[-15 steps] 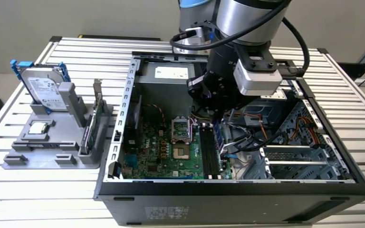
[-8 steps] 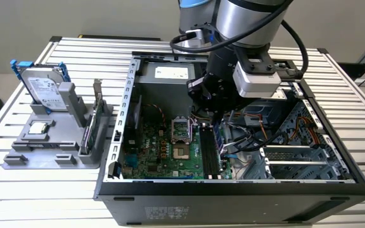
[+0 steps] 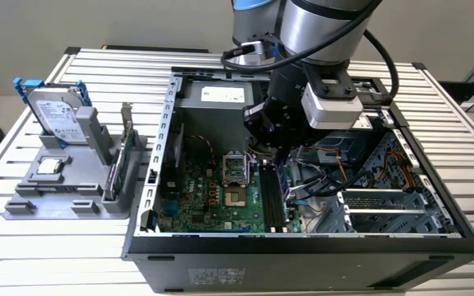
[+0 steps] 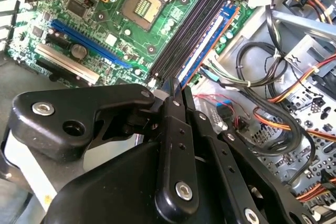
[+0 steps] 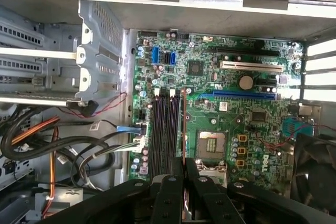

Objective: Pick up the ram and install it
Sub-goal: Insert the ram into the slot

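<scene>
Black claw (image 4: 176, 90) pinched nearly closed on thin dark bluish ram stick (image 4: 203, 45), lowered at black motherboard slots (image 5: 165, 129) near green board's (image 5: 236, 124) edge.

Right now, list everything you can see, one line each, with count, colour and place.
case: one, black, open, on the table
motherboard: one, green, inside case
slots: several, black, on motherboard
cables: many, black and orange, beside motherboard
drive: one, silver, blue rails, in stand, exterior view's left
card: one, dark, upright in stand
stand: one, grey, on table beside case
ram: one, bluish, in gripper, over slots
gripper: one, black, shut on ram
arm: one, grey, above case
</scene>
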{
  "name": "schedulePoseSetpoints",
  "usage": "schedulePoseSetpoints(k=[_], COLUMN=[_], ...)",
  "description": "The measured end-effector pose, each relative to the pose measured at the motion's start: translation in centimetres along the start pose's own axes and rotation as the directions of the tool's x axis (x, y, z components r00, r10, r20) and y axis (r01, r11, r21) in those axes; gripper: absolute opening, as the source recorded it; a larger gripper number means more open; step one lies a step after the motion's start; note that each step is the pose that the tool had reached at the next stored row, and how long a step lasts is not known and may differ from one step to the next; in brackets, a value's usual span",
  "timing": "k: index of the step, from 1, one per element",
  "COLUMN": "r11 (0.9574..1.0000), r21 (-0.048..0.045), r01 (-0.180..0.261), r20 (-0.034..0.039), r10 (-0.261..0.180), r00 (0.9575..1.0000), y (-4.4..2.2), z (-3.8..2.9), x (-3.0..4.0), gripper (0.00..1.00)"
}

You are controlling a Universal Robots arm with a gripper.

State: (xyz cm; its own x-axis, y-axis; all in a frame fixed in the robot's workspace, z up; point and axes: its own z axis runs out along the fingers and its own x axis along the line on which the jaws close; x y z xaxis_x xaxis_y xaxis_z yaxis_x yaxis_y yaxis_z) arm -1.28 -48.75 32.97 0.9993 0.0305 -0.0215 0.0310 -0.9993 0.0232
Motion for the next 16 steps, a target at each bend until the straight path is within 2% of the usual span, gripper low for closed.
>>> schedulePoseSetpoints(k=[6, 16], r11=[0.9999, 0.9997], r21=[-0.0105, -0.0173], r01=[-0.004, -0.015], r20=[0.0004, 0.0008], r10=[0.004, 0.015], r00=[1.0, 0.9999], y=[0.0, -0.01], z=[0.24, 0.92], x=[0.06, 0.32], gripper=[0.0, 0.0])
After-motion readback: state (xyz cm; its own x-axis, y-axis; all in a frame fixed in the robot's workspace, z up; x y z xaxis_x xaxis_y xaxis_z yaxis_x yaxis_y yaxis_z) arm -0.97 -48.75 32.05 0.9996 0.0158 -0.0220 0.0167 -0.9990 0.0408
